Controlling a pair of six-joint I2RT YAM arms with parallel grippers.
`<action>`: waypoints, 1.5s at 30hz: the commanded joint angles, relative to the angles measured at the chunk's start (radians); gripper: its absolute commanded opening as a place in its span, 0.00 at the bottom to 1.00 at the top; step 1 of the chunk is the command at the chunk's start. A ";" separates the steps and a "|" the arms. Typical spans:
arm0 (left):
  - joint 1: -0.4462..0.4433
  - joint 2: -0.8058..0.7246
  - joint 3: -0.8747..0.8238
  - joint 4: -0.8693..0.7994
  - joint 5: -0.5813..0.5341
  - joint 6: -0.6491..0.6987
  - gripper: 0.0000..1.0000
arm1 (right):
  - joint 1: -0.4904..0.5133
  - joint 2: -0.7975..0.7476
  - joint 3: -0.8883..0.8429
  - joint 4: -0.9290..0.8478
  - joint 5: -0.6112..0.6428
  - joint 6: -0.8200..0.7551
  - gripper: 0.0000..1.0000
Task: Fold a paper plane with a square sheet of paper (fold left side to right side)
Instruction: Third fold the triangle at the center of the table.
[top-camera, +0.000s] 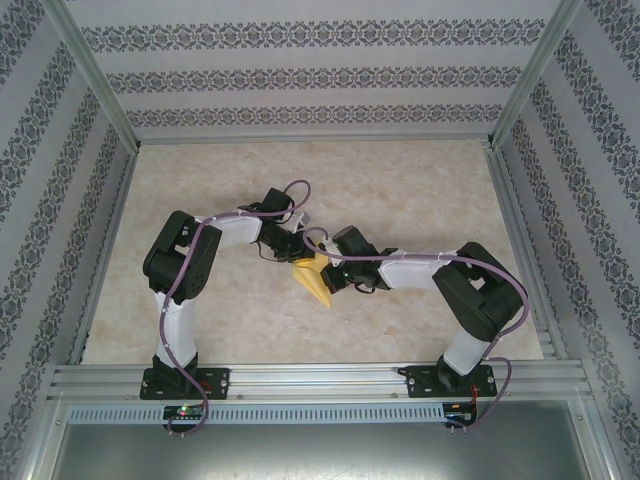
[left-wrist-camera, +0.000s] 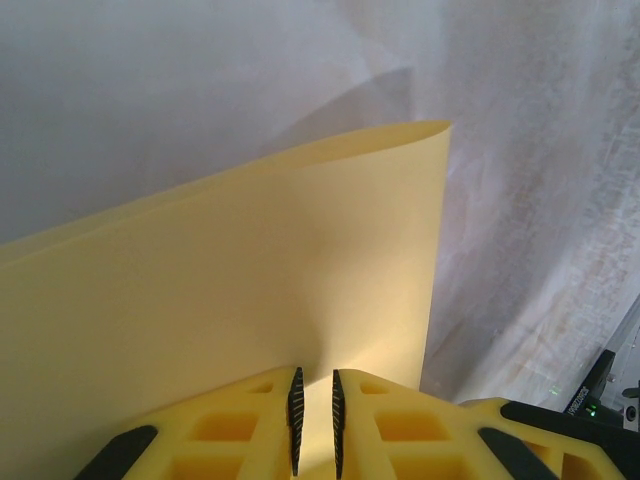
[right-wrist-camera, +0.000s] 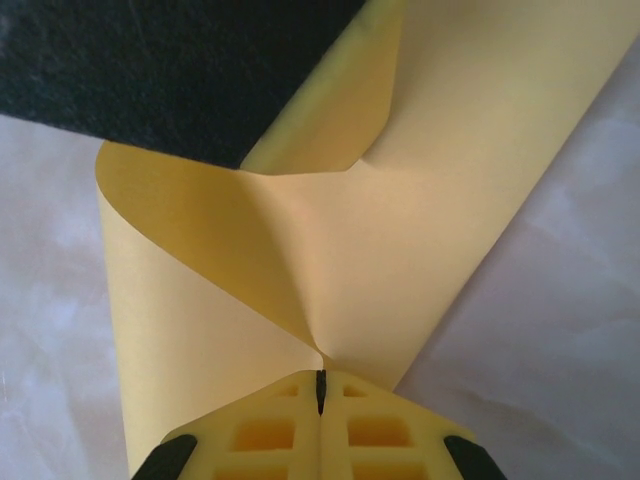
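Ok, both arms are bent in to mid-table (top-camera: 420, 190) and the square sheet of paper (top-camera: 312, 282) sits between them, resting on the surface but not flat. R gripper (right-wrist-camera: 320, 378): pads pressed tight together w/ the paper coming straight out of the pinch, so it's clamped on the sheet. From that pinch point the paper fans up and away, w/ one flap curling over to the left in a loose loop and no sharp crease there yet. L gripper (left-wrist-camera: 315, 375): pads nearly together w/ just a thin slit btwn them. The sheet rises right in front as a wide bowed wall and seems to run into that slit, but whether it's actually bitten, can't tell from here. Key relation: in the top view the paper sits to the right of the L gripper and left of the R one, w/ both about equally close, basically touching it. Its long axis looks to run roughly far-to-near, w/ a pointed tip aimed toward the arm bases. My read: for a left-over-right fold the L side has to travel across toward the R gripper, w/ R acting as the anchor. Risk is the loose curl creasing off-line.
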 joint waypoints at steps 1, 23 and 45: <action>-0.017 0.034 0.007 -0.056 -0.034 0.028 0.20 | -0.010 0.019 0.025 -0.016 -0.001 0.001 0.00; 0.058 -0.022 0.217 -0.236 -0.045 0.122 0.33 | 0.002 0.061 0.041 -0.148 -0.010 -0.037 0.00; 0.026 -0.406 -0.391 0.307 0.090 -0.182 0.21 | 0.001 0.069 0.056 -0.165 -0.007 -0.050 0.00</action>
